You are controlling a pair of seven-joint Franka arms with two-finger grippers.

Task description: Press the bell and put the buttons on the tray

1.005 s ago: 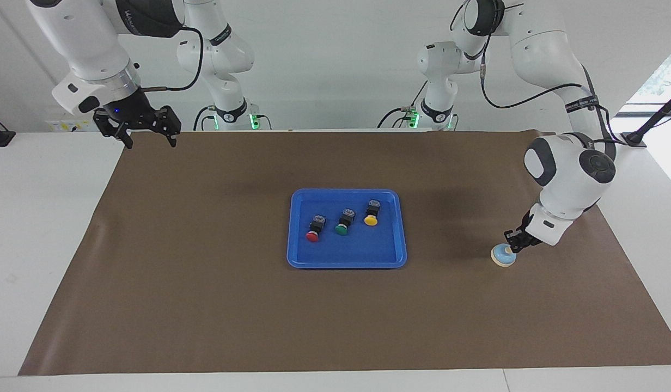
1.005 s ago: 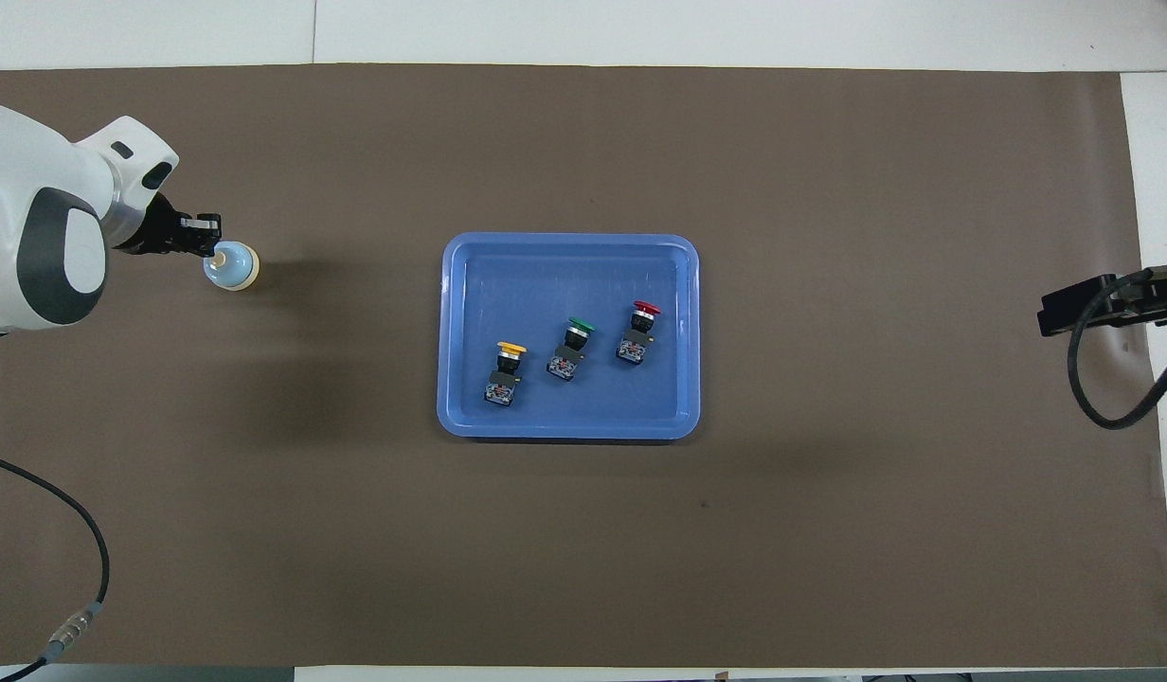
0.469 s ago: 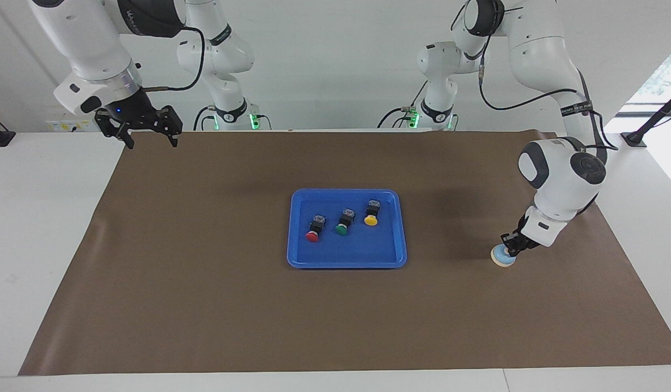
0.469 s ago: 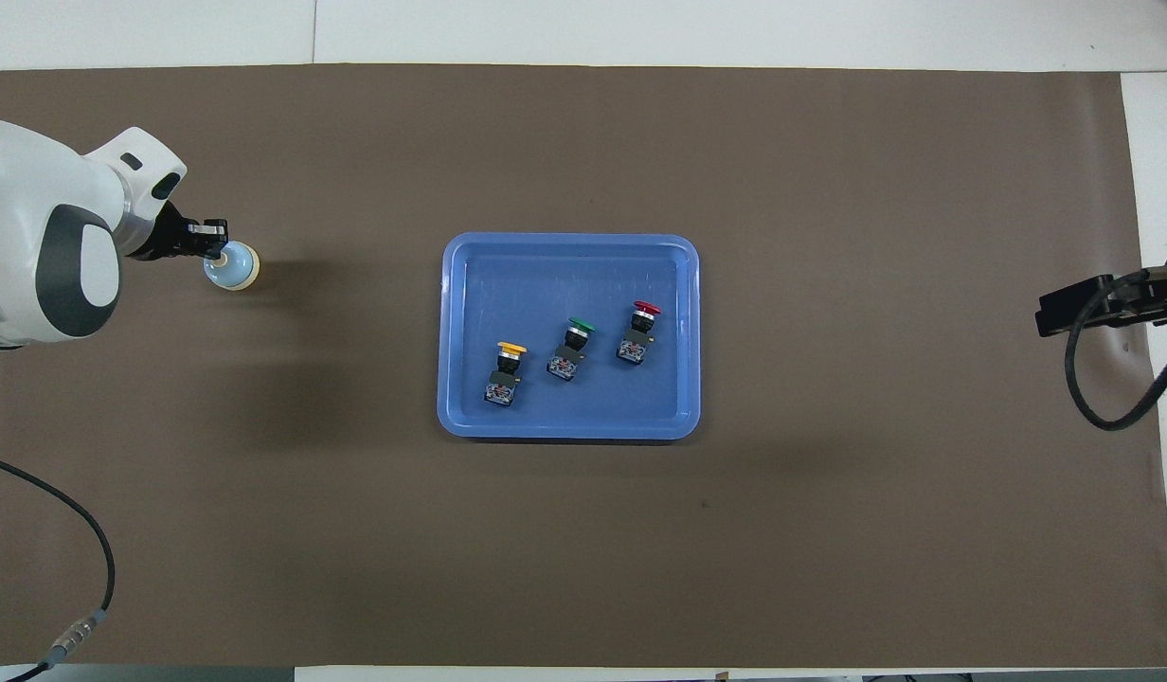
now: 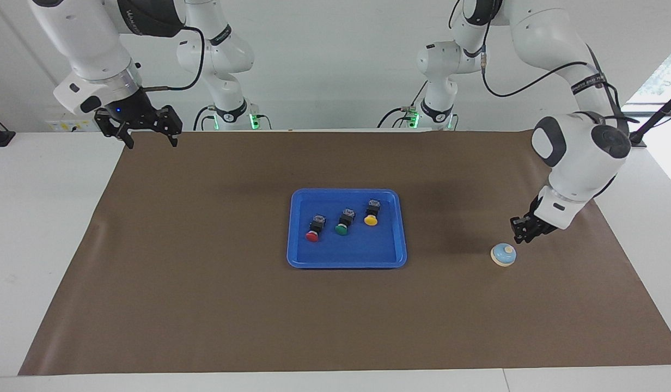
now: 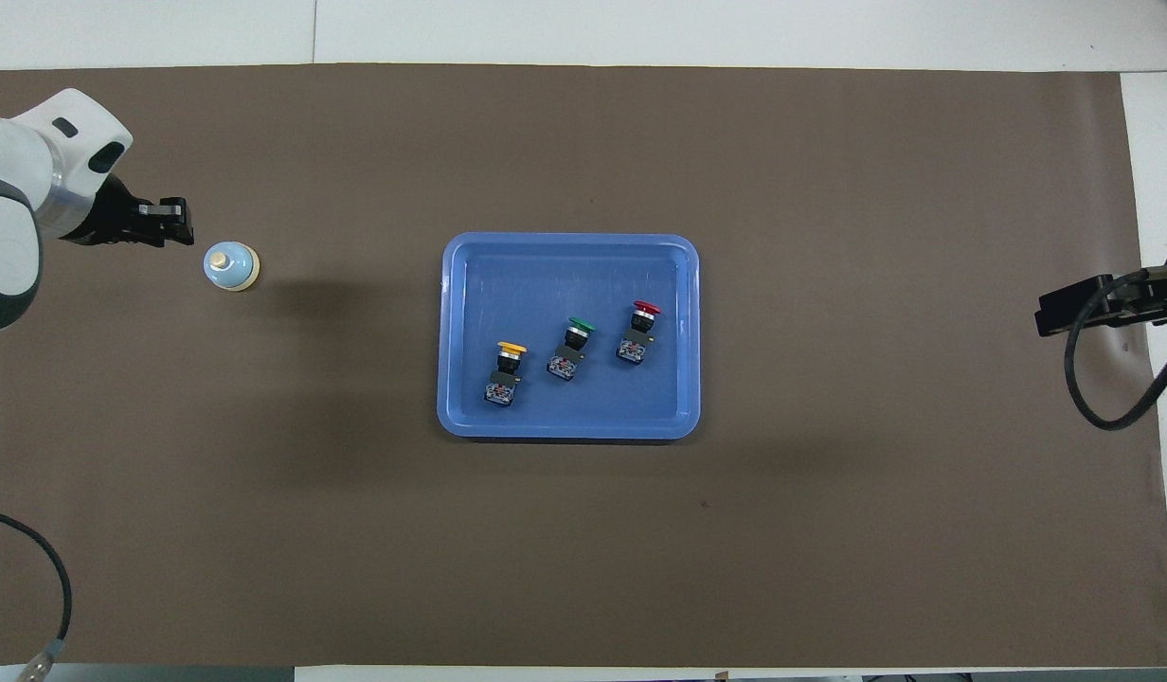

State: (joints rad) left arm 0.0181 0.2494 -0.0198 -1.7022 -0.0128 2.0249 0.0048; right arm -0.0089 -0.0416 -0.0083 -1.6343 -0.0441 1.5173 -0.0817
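My left gripper (image 5: 522, 235) sits at the right of the facing view, raised just above the bell (image 5: 503, 255) and clear of it, a little toward the upper right of it in that frame. In the overhead view the same gripper (image 6: 171, 221) shows at the upper left of the frame, with the bell (image 6: 231, 266) just down and to the right of it, apart from the tips. I cannot tell whether its fingers are spread or pressed together; nothing is pinched between them that I can see.

My right gripper (image 5: 148, 137) waits at the upper left of the facing view, over the corner of the brown mat (image 5: 205, 305), its fingers spread wide and carrying nothing. In the overhead view only a dark part of it (image 6: 1086, 304) pokes in at the right edge of the frame.

The tray (image 5: 300, 256) lies in the middle of both frames, flat on the mat. All three buttons are inside it, lying on their sides in a slanted row, none touching another: the red button (image 5: 314, 229), the green button (image 5: 343, 223) and the yellow button (image 5: 371, 213). In the facing view the row climbs from lower left to upper right. The bell stands upright on the mat, well apart from the tray, at the lower right of the facing view's middle band.
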